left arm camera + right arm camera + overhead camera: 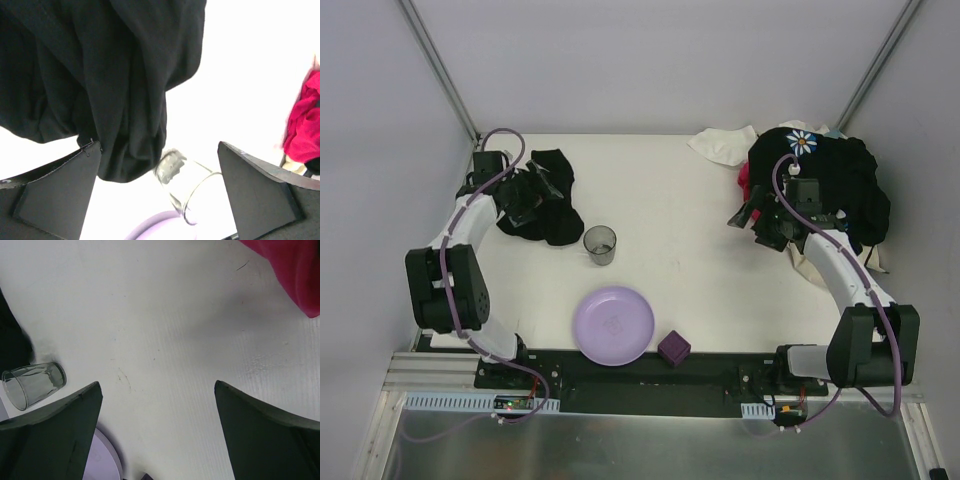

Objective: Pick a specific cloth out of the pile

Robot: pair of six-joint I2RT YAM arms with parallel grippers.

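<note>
The black cloth [548, 205] lies crumpled on the table at the far left, apart from the pile [825, 185] at the far right. My left gripper [525, 203] is over the cloth's left part. In the left wrist view it [159, 145] is open, and the cloth [100, 75] fills the upper left, with its lower fold beside the left finger [55, 195]. My right gripper [752, 218] is at the pile's left edge. It [157, 384] is open over bare table. The red-pink garment [290, 270] lies beyond it.
A grey cup [600, 245] stands just right of the cloth, and shows in both wrist views [187, 187] [32, 385]. A purple plate [613, 325] and a purple cube [673, 348] sit near the front edge. A daisy-print black garment [802, 142] tops the pile.
</note>
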